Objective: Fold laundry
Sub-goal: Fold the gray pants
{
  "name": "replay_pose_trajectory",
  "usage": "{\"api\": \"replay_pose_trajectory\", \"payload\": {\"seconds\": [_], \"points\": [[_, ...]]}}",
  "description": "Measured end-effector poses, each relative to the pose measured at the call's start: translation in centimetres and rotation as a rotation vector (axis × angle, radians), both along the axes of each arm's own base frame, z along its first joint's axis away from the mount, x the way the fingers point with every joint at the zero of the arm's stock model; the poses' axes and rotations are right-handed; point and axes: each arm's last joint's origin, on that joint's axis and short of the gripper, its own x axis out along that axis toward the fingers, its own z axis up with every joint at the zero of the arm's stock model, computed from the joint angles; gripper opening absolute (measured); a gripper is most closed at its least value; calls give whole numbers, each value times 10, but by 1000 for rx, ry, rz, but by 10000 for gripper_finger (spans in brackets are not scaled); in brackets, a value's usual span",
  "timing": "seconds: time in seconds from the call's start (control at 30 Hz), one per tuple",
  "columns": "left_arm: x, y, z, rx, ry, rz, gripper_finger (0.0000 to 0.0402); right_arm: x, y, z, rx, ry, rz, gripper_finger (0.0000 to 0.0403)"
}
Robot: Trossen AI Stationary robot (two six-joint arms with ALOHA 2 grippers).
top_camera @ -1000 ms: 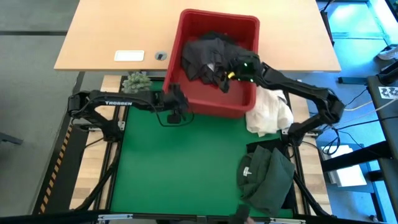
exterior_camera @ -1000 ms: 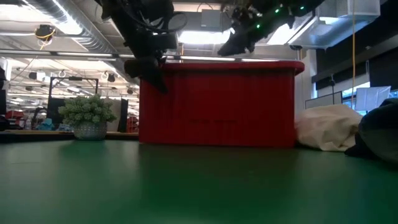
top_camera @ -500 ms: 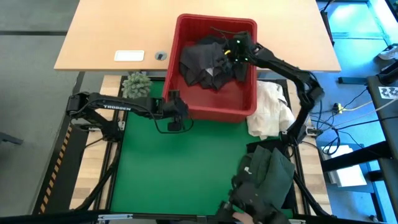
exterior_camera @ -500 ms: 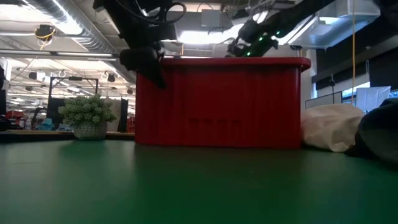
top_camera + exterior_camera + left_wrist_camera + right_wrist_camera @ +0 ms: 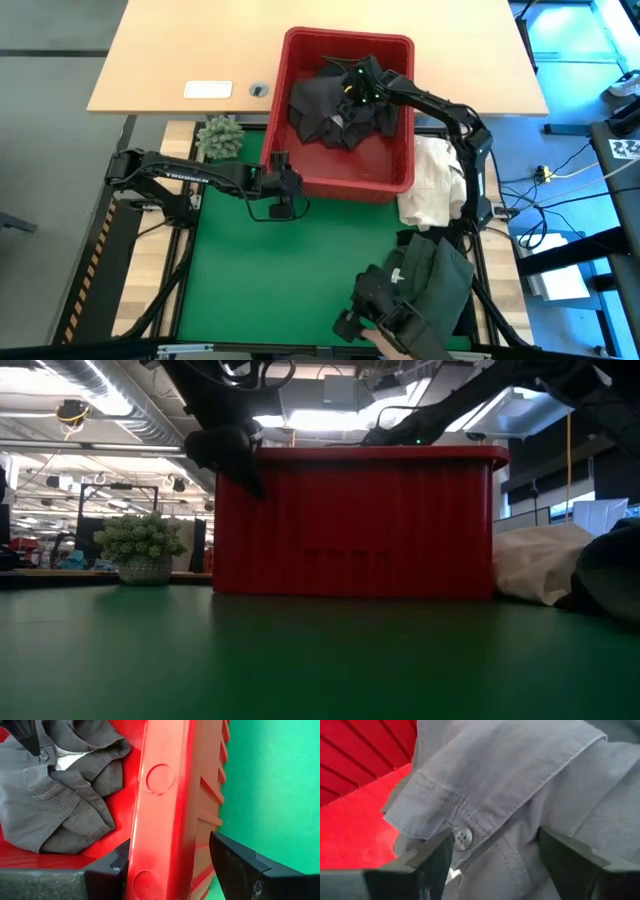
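Note:
The red plastic basket [image 5: 350, 185] sits at the green mat's far edge with dark grey and black garments [image 5: 325, 105] heaped inside. My left gripper [image 5: 281, 190] is at the left end of the basket's near wall, also seen in the left wrist view [image 5: 167, 855]. My right gripper [image 5: 358, 85] is open low inside the basket. Its fingers stand on either side of a buttoned grey fold [image 5: 485, 815]. A dark green garment [image 5: 440, 285] lies on the mat's near right corner. My left gripper straddles the basket's near wall at its left end [image 5: 165, 820], one finger [image 5: 107, 870] inside and one finger [image 5: 240, 865] outside. It comes from above, slanting in from the table's left. The basket's base rests on the mat. My right gripper: I cannot tell whether it touches the cloth.
A cream-white cloth heap [image 5: 435, 180] lies just right of the basket. A small potted plant [image 5: 220, 135] stands left of it. At the near edge a person's hand [image 5: 385, 340] is at a dark bundle [image 5: 365, 305] beside the green garment. The mat's middle and left show bare green.
My left gripper has drawn back toward the near edge, and the basket has come with it, sliding nearer and turning squarer to the table. My right gripper has moved inside the basket toward its far left, over the garments. The dark bundle has appeared at the near edge.

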Motion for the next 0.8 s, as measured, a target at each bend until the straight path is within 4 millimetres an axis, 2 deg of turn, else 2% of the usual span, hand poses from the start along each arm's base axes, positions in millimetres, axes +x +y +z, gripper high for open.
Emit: {"api": "replay_pose_trajectory", "payload": {"seconds": [0.13,0.2,0.3,0.33,0.43,0.53,0.67,0.8], "points": [[0,0,0,4,0,2,200,0,0,-5,5,45,30,213],[0,0,0,15,1,6,200,-1,1,-7,1,68,52,153],[0,0,0,17,1,8,200,0,1,-4,-7,59,90,42],[0,0,0,16,0,10,200,0,1,-2,-11,57,102,22],[0,1,0,13,-3,18,200,3,0,10,-28,33,112,15],[0,1,0,16,-5,26,200,8,4,33,-46,-4,144,6],[0,2,0,29,-7,38,200,15,25,83,-126,-65,215,4],[-1,7,0,25,-13,66,200,13,60,145,-259,-105,265,3]]}}
